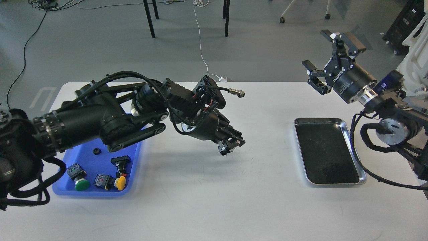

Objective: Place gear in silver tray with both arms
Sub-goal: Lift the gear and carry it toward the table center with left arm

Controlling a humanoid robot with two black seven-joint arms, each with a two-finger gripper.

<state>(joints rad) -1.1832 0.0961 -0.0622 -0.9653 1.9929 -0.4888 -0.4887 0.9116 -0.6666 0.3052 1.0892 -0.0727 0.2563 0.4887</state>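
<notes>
The silver tray, shiny-rimmed with a dark inner surface, lies empty on the white table at the right. My left gripper reaches over the middle of the table, well left of the tray, fingers together on a small silvery piece that looks like the gear. My right gripper is open and empty, raised high above the table's far edge, behind the tray. A small black ring lies in the blue tray.
A blue plastic tray at the left holds several push-button parts, green and yellow among them. My left arm's thick links hang over it. Chair legs and cables are on the floor beyond.
</notes>
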